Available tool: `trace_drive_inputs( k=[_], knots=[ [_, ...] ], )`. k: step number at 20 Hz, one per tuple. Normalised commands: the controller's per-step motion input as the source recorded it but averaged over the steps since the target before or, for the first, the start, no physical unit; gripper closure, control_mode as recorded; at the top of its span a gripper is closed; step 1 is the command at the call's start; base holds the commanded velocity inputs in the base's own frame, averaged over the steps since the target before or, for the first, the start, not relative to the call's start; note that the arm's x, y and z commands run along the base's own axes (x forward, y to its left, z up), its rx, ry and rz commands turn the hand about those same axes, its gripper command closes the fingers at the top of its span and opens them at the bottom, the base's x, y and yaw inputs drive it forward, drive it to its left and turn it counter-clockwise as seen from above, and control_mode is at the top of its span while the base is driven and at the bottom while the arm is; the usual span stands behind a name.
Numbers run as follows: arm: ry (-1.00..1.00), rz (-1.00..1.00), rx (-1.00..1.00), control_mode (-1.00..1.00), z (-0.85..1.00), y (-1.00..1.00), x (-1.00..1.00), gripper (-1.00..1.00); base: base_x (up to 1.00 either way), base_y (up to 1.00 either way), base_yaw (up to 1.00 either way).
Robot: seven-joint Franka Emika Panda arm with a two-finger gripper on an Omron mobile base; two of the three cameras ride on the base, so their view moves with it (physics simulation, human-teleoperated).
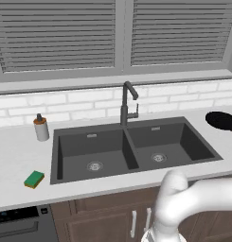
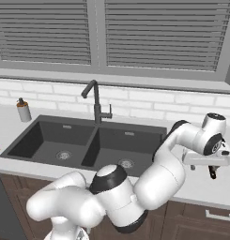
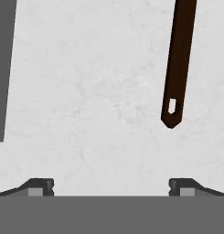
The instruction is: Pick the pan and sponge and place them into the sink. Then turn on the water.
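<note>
Half the flat black frying pan [image 1: 223, 121] is cut off at my left base view's right edge, on the white counter [image 1: 18, 156] right of the dark grey double-basin sink [image 1: 131, 146]. Green-topped sponge [image 1: 34, 179] sits left, grey soap bottle [image 1: 40, 128] behind. Right base view: arm bent over the counter, hiding the pan. Hand view: gripper [image 3: 111, 186] spread wide, empty, above the handle tip.

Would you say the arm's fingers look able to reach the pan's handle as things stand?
Probably yes: the open fingers hover above bare counter, and the pan's handle lies just ahead, uncovered, though offset to one side.
</note>
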Motion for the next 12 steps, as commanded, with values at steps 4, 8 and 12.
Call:
trace_drive_inputs(
  k=[4, 8, 12],
  knots=[
    [0.0, 0.04, 0.01, -1.0, -0.28, -0.16, 0.28, -1.0, 0.0, 0.0, 0.0],
    [0.0, 0.03, 0.0, -1.0, -0.27, -0.16, 0.25, -1.0, 0.0, 0.0, 0.0],
    [0.0, 0.02, 0.02, -1.0, -0.3, -0.27, 0.19, -1.0, 0.0, 0.0, 0.0]
  ],
)
